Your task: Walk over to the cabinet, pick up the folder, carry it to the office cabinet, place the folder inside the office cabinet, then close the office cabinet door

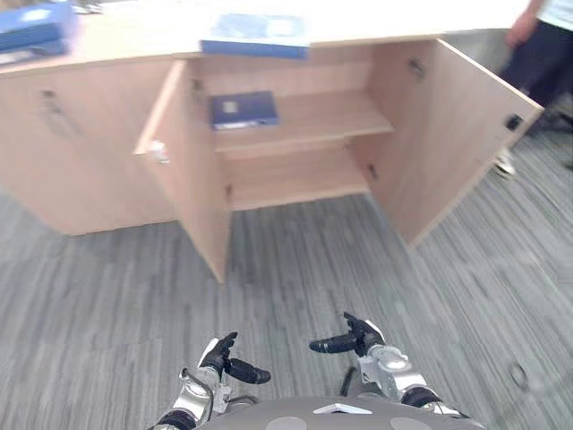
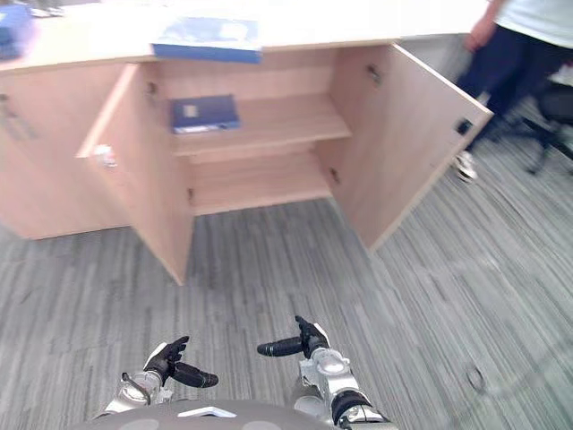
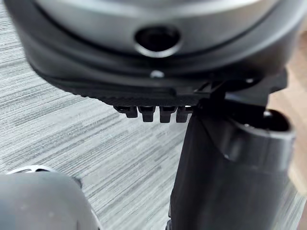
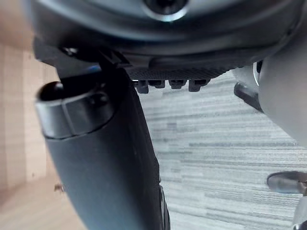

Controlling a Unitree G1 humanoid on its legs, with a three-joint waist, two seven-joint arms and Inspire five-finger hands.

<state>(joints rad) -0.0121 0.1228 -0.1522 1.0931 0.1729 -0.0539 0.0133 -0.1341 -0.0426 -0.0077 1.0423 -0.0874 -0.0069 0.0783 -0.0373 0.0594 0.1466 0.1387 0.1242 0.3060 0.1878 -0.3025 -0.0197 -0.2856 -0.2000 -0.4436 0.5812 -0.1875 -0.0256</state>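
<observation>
1. The folder (image 1: 243, 109) lies flat on the upper shelf (image 1: 331, 116) of the office cabinet (image 1: 295, 184), at the shelf's left end and near its front edge. With it already inside, the step in hand is most likely shutting the doors
2. The left hand (image 1: 222, 356) and right hand (image 1: 358, 337) hang low by the torso, well apart from the cabinet, and hold nothing. Their fingers seem loosely extended rather than curled, though they show small in the head views
3. To do it well, first walk closer across the carpet (image 1: 313, 269) so that the left door (image 1: 192, 179) comes within reach
4. Press flat fingers on the door's outer face, the side bearing the handle (image 1: 158, 150), close to the free edge. Follow the swing until it meets the frame, then do likewise on the right door (image 1: 452, 134)
5. Mind the person (image 1: 542, 54) standing just beyond the right door
6. The folder is dark blue with a pale label, thin and stiff-looking. A second blue folder (image 1: 255, 38) lies on the bench (image 1: 134, 40) above, overhanging its front edge
</observation>
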